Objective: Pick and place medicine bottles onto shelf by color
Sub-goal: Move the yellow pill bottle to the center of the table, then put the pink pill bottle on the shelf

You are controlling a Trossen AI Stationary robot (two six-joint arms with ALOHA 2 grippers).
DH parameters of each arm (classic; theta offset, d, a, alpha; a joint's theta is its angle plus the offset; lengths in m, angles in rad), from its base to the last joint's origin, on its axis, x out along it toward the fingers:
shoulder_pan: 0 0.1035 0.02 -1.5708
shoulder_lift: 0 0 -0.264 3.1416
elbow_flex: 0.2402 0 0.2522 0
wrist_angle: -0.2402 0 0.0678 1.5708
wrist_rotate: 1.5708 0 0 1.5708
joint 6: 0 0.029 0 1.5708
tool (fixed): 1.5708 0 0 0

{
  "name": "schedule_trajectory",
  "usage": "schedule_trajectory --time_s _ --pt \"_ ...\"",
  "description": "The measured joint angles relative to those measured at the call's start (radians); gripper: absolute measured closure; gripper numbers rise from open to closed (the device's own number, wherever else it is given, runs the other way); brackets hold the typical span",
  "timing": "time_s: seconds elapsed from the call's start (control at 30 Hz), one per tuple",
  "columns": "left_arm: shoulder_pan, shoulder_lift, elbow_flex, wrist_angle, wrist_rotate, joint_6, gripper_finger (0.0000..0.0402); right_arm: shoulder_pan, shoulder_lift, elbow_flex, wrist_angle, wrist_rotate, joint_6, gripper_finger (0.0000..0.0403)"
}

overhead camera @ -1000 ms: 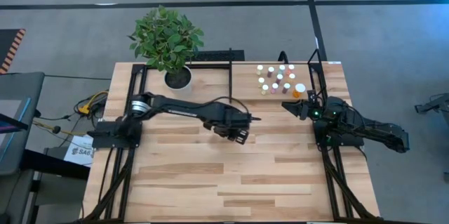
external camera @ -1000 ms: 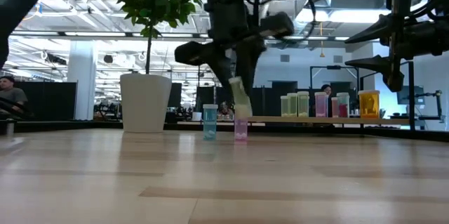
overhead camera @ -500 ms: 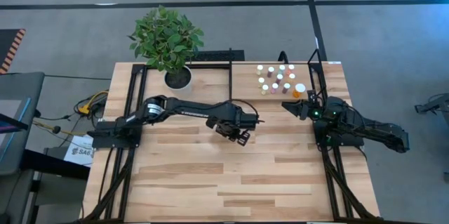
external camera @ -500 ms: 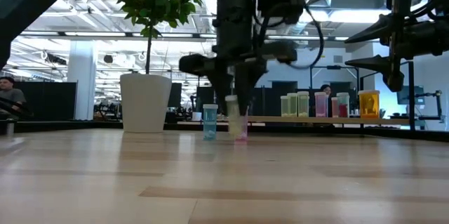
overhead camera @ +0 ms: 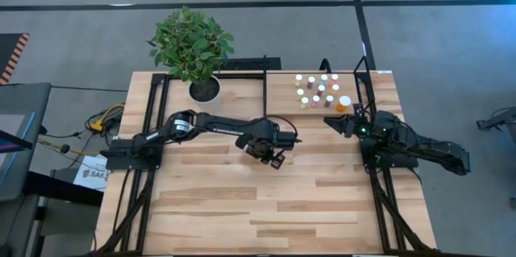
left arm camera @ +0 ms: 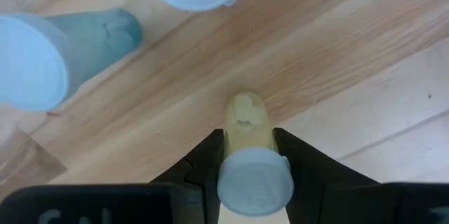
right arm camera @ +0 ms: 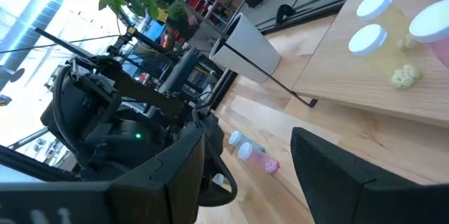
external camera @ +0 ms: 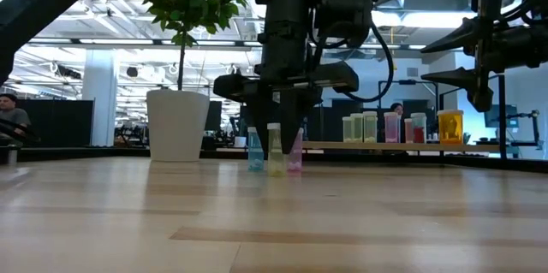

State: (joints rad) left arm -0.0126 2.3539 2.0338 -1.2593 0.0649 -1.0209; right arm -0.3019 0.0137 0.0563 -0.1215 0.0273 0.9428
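Gripping yellow bottle (left arm camera: 247,155), left pincer (left arm camera: 247,147).

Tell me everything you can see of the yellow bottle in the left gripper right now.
The yellow bottle is a small translucent pale-yellow container with a round white cap, something pale inside it. It stands upright at mid-table on the plank tabletop, seemingly touching it, between a blue-bodied bottle and a pink bottle. The left gripper is shut on it, its dark fingers pressing either side just below the cap.
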Motion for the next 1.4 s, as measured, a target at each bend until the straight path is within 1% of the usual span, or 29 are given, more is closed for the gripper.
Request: schedule_trajectory --time_s 0.17,0.27,0.4,0.53,0.67,0.8,0.9,0.97,1.17,1.23,1.4 --pt "0.004 0.001 0.000 0.001 -0.024 0.016 0.0301 0.000 0.000 0.000 0.000 0.000 0.000 0.0168" --pt "0.011 0.004 0.000 0.002 -0.033 0.020 0.0290 0.000 0.000 0.000 0.000 0.000 0.000 0.0168" --pt "0.020 0.008 -0.001 0.002 -0.025 0.035 0.0259 0.000 0.000 0.000 0.000 0.000 0.000 0.0168" --pt "0.024 0.007 0.003 -0.002 -0.023 0.039 0.0215 0.000 0.000 0.000 0.000 0.000 0.000 0.0168" --pt "0.023 0.007 0.062 -0.040 -0.038 0.069 0.0169 0.000 0.000 0.000 0.000 0.000 0.000 0.0168" --pt "0.018 0.006 0.169 -0.132 -0.102 0.097 0.0132 0.000 0.000 0.000 0.000 0.000 0.000 0.0168" --pt "0.012 0.006 0.261 -0.225 -0.162 0.105 0.0116 0.000 0.000 0.000 0.000 0.000 0.000 0.0168" --pt "0.008 0.005 0.321 -0.279 -0.204 0.106 0.0112 0.000 0.000 0.000 0.000 0.000 0.000 0.0168" --pt "-0.015 -0.121 0.291 -0.313 -0.269 0.108 0.0117 0.000 0.000 0.000 0.000 0.000 0.000 0.0168" --pt "-0.029 -0.162 0.291 -0.313 -0.337 0.103 0.0120 0.000 0.000 0.000 0.000 0.000 0.000 0.0168" --pt "-0.088 -0.305 0.259 -0.310 -0.496 0.180 0.0141 0.000 0.000 0.000 0.001 0.000 0.000 0.0168"
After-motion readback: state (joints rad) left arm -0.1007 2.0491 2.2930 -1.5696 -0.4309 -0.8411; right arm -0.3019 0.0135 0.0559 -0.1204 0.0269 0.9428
